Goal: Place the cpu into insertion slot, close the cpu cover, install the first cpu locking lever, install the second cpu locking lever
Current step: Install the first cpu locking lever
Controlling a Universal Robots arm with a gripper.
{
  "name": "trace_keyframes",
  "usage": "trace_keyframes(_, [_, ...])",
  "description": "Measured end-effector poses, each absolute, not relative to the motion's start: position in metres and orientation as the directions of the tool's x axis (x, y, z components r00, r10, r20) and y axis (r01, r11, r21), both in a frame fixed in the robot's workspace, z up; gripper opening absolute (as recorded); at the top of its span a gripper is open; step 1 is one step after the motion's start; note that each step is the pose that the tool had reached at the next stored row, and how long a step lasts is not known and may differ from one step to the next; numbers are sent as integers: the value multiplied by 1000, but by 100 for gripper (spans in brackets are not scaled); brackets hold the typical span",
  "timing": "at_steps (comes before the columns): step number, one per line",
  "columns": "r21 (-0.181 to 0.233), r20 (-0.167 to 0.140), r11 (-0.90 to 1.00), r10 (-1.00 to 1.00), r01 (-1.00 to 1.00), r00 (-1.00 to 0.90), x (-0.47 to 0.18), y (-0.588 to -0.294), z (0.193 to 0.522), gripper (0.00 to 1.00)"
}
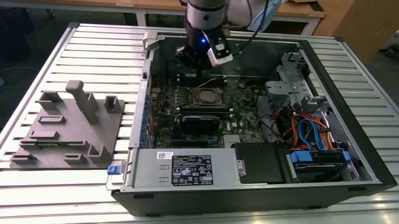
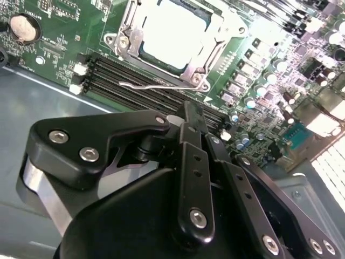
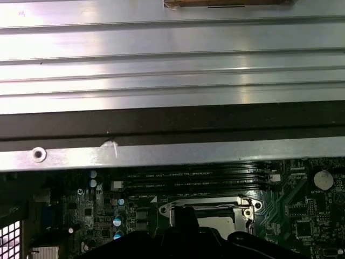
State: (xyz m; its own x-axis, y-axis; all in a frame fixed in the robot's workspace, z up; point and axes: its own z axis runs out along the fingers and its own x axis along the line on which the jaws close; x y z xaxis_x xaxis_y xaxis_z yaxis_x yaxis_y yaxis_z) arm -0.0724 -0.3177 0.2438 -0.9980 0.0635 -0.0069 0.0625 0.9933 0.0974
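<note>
- Cpu (image 2: 172, 27): seated flat in the socket, pale face up, framed by the cover (image 2: 213, 46), which lies closed over it. Square, so no long axis; edges run parallel to the memory slots (image 2: 116, 70).
- Lever (image 2: 156, 84): thin wire along the socket side nearest the gripper (image 2: 190, 116), long axis slanted to the slots; seemingly not yet hooked.
- Gripper: hovers over the slots, near the lever. The claw is clenched.
- Handling, by judgement: bear on the lever's bent end, press down and sideways under its catch, and keep off the slots and capacitors (image 2: 250, 102).
</note>
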Motion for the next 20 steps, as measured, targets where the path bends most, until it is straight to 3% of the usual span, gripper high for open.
trace_keyframes(20, [84,-8,995,63,63,-998,-60,-313,231,10])
